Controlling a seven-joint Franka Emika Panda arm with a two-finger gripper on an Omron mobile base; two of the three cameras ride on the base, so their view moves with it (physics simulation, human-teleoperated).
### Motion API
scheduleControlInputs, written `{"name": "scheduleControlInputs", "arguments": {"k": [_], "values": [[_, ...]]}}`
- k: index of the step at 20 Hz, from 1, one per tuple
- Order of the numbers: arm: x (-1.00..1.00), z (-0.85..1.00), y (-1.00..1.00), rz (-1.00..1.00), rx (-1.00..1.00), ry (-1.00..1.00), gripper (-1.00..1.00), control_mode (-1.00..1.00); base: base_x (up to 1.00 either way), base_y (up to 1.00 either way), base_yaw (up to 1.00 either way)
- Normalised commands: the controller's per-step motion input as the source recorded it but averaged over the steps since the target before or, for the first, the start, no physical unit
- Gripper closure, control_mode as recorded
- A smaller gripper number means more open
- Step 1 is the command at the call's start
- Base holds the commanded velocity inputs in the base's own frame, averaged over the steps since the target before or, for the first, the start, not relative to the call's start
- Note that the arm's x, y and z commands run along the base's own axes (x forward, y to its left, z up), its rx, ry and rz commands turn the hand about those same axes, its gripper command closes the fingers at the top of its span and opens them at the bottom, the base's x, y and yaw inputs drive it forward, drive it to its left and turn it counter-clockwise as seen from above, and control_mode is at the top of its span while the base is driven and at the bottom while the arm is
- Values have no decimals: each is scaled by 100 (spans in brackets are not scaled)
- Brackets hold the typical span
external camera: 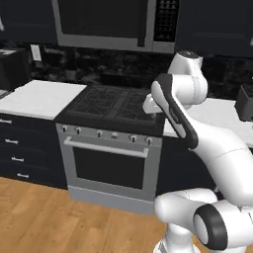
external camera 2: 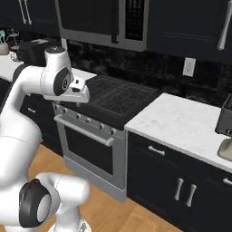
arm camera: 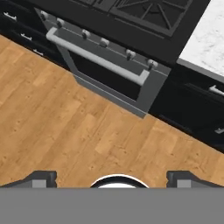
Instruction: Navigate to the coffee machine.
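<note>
We face the stove (external camera: pixel 116 106) with arm tucked for driving | gripper (arm camera: pixel 111 178) tips spread wide, holding nothing, over the floor (arm camera: pixel 65 127) | coffee machine (external camera 2: pixel 225 118) sits on the left counter, so we judge the base must drive left

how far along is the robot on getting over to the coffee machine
Done: the base faces the counter run, roughly square to the stove. In hand: nothing is held; the gripper hangs open above the wood floor. Left: the coffee machine sits at the far left edge of the left base view, on the white counter left of the stove, so the base likely must drive left.
</note>
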Motion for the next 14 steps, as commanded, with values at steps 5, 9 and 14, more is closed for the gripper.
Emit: {"name": "scheduleControlInputs", "arguments": {"k": [5,9,14], "values": [[0,0,0,0,0,0,-100,100,66,69,-21],[0,0,0,0,0,0,-100,100,55,100,-4],[0,0,0,0,0,0,-100,100,55,100,0]]}}
